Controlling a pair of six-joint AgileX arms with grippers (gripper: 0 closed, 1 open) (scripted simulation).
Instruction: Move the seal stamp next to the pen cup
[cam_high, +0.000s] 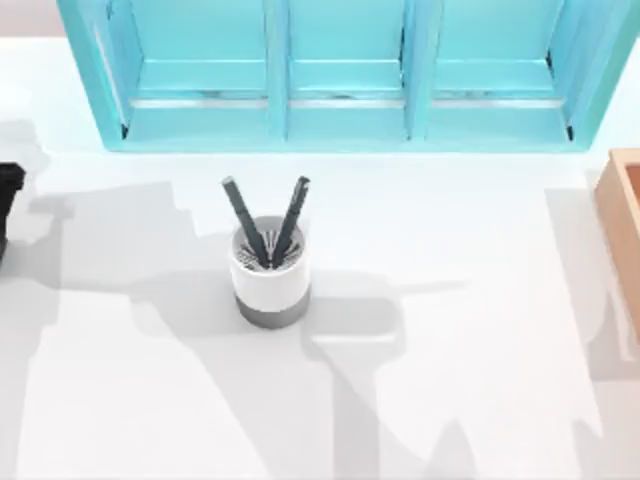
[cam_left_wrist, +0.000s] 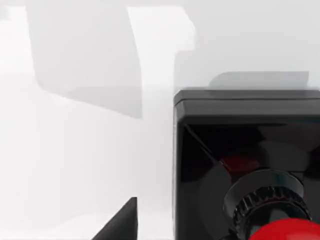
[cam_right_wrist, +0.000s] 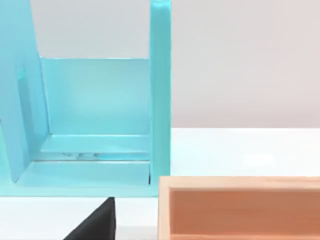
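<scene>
Mid-table, cylindrical pen cup (cam_high: 271, 278), glossy seal stamp (cam_left_wrist: 245, 160)

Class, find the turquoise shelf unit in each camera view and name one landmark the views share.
Top view: the turquoise shelf unit spans the picture's top, behind the pen cup.
Left wrist view: the seal stamp on the white table instead.
Right wrist view: it stands behind the wooden box.
Shared landmark: that table.

No readable text, labels, brands or numbers anywhere: pen cup (cam_high: 270, 285), seal stamp (cam_left_wrist: 245, 165) and turquoise shelf (cam_high: 340, 75) all plain.
</scene>
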